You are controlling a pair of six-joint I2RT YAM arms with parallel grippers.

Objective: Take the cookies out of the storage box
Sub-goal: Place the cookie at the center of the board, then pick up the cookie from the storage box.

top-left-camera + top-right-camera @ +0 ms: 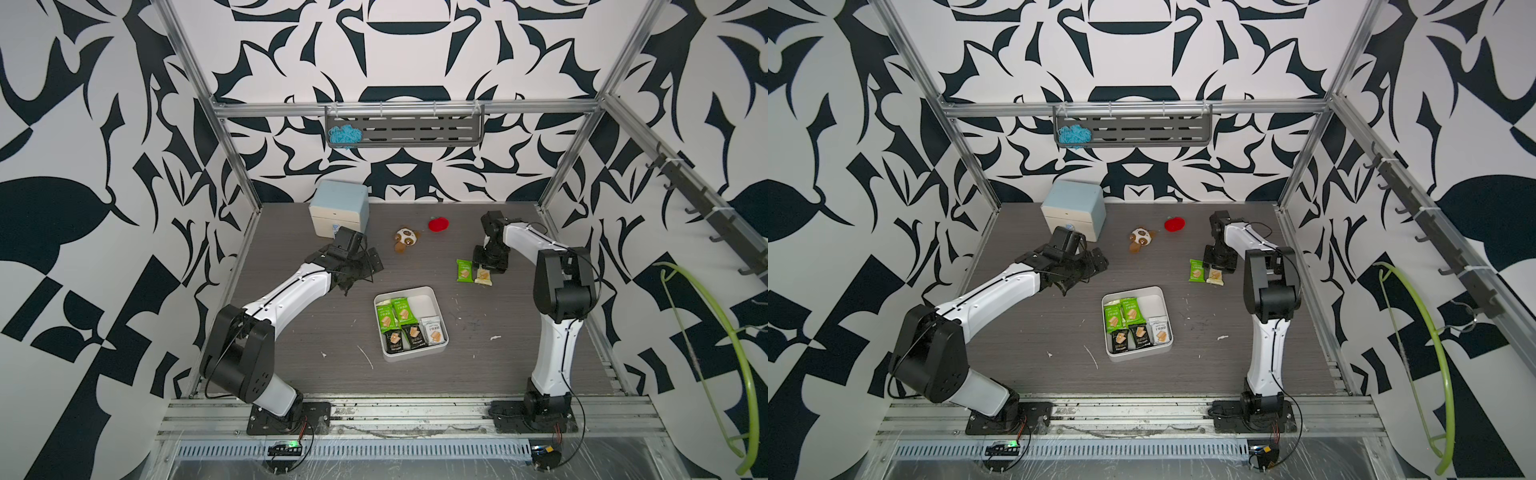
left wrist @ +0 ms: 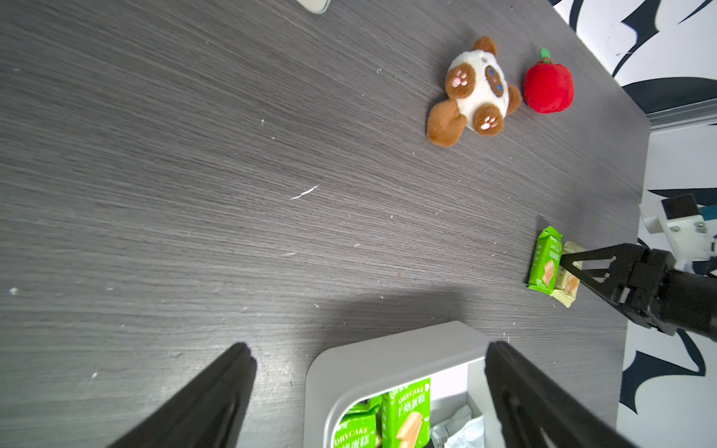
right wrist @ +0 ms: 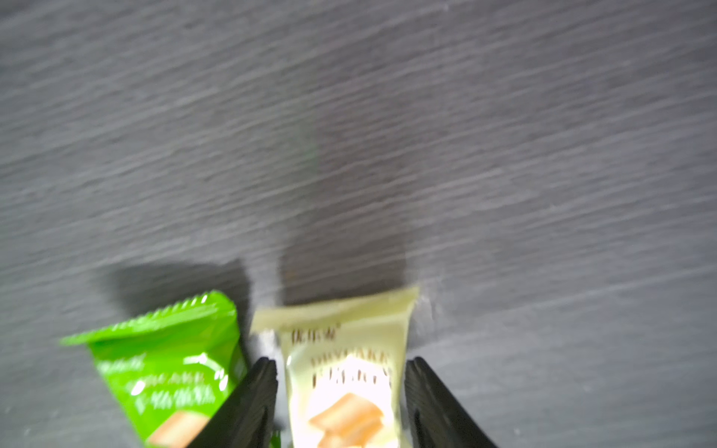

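- The dark grey wood-grain tabletop (image 1: 316, 316) is the drop zone. The step in hand looks like setting a packet down on it, on the right arm's side of the box. There is bare surface around that spot for more packets.
- The shallow square white plastic storage box (image 1: 420, 306) sits mid-table. Both top views show five of the cookies (image 1: 405, 326) inside it: two green, two black and one white. One corner of the box is bare. With only two packets out, I judge the task well short of half done.
- The left gripper (image 2: 368, 344) hangs near the box, not over it, with its jaws spread wide and nothing between them. It would do best to keep off the box until the right arm is clear, so the arms do not cross.
- The right gripper (image 3: 341, 360) is low over the table, with a jaw on either side of the cream packet. The wrist view is blurred, so I cannot tell whether the jaws press on the packet or stand just clear. To finish well it should spread fully, then lift straight up so neither tip drags the wrapper.
- The flat cream-wrapped biscuit packet (image 3: 345, 329) lies on the table, well apart from the box.
- The flat green-wrapped packet (image 1: 464, 271) lies just beside it, close to one jaw. A sideways exit would likely nudge it.
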